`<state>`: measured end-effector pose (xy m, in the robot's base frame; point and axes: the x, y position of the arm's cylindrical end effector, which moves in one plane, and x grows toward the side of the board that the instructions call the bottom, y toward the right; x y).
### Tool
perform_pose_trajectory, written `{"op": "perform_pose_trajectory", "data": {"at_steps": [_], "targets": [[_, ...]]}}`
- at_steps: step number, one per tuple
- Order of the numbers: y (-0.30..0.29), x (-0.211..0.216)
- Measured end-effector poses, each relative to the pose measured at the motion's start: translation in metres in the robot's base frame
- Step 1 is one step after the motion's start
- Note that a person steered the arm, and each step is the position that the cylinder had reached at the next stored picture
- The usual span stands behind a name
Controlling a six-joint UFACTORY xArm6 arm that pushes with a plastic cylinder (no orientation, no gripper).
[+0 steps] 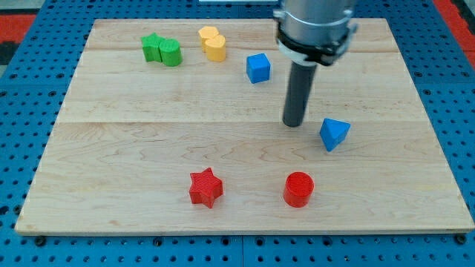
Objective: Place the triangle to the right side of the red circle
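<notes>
The blue triangle (334,134) lies on the wooden board at the view's right of centre. The red circle (299,189) sits near the view's bottom, below and a little left of the triangle. My tip (294,123) rests on the board just left of the blue triangle, with a small gap between them, and well above the red circle. The rod rises toward the view's top into the arm's grey body.
A red star (205,188) lies left of the red circle. A blue cube (258,68) sits up and left of my tip. Two yellow blocks (213,43) and two green blocks (162,50) lie near the view's top left. The board (111,148) ends in a blue pegboard surround.
</notes>
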<state>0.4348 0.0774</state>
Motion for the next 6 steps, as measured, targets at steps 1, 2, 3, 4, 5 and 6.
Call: {"op": "perform_pose_trajectory", "data": {"at_steps": [1,2,3,4,5,6], "targets": [[0.074,0.016],[0.074,0.056],[0.076,0.082],[0.077,0.099],[0.079,0.118],[0.093,0.081]]}}
